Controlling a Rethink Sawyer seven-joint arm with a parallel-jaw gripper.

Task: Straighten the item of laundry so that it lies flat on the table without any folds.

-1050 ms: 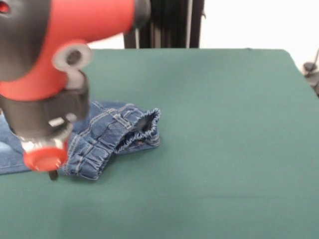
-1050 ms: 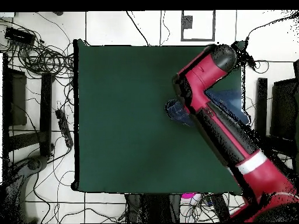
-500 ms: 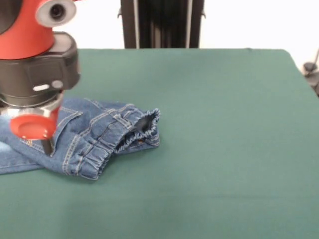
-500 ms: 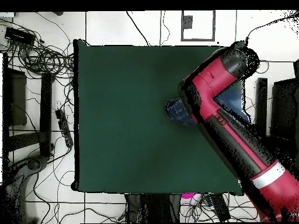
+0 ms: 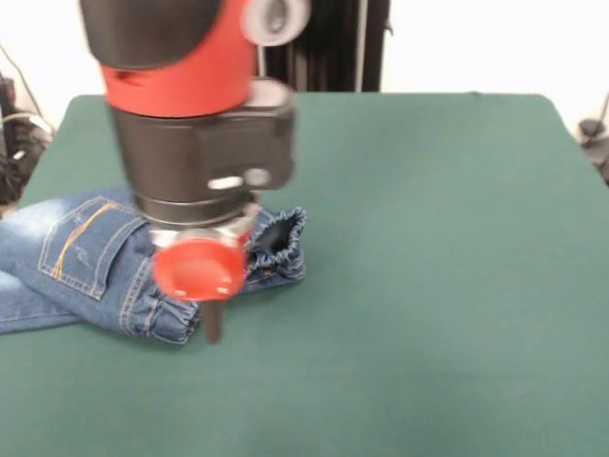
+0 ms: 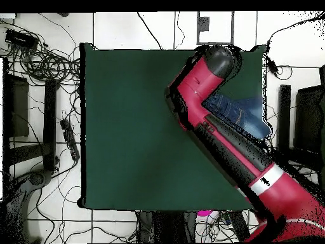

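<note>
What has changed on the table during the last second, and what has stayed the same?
In the front view the gripper has swung from over the jeans' pocket side, at the picture's left, rightward to the bunched waistband end, where it now hangs at the near edge. It is not holding anything. The jeans lie folded as before, in the same spot on the table.

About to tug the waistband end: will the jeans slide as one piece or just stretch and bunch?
The jeans look floppy: the waistband is gathered and folded over, so it would probably unroll first. Denim on the felt-like table likely drags rather than slides.
</note>
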